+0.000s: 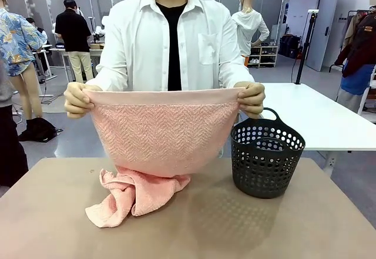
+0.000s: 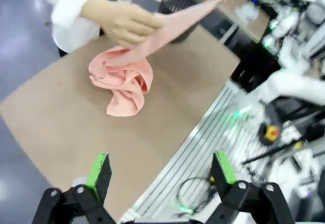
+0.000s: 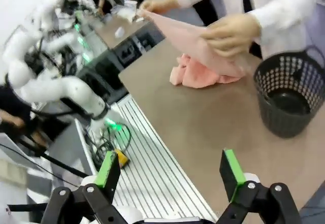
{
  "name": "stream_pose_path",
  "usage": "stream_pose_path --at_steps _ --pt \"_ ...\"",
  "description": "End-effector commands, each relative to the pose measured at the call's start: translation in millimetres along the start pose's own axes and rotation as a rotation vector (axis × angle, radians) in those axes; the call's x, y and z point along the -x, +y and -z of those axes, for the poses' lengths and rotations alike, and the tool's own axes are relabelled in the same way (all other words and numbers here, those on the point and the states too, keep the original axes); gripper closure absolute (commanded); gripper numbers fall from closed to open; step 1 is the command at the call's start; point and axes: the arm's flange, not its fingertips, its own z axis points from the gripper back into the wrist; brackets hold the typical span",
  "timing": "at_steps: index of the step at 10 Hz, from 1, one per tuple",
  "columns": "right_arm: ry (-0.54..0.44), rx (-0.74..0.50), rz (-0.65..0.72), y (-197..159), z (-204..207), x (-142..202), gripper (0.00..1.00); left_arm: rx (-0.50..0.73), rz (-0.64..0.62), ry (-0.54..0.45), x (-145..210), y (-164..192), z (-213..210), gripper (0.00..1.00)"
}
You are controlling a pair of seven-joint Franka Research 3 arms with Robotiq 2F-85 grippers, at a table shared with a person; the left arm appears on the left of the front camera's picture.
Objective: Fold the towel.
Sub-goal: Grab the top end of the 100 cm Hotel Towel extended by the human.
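My left claw (image 2: 161, 159) hangs spread wide, holding nothing. The person's hands (image 1: 77, 100) stretch the towel (image 1: 161, 133) by its top edge, its lower end bunched on the counter (image 1: 247, 229). Just right of it stands the basket (image 1: 267, 159). My right claw (image 3: 170, 157) gapes, empty.

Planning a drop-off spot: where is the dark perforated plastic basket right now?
In the front view, the dark perforated plastic basket stands on the right side of the tan table, just right of the salmon-pink terry towel the person holds up.
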Motion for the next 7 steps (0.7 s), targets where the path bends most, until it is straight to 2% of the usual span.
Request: stream_pose_path --at_steps 1,2,4,7 --pt "0.102 0.063 -0.158 25 35 -25 0.0 -0.127 0.233 0.065 -30 -40 27 0.0" --pt "0.144 0.058 -0.228 52 57 -42 0.0 -0.154 0.325 0.137 -47 -70 50 0.0" --pt "0.216 0.038 -0.317 88 91 -57 0.0 -0.157 0.415 0.175 -68 -103 84 0.0" --pt "0.26 0.048 -0.337 101 113 -62 0.0 -0.161 0.435 0.162 -79 -109 105 0.0"
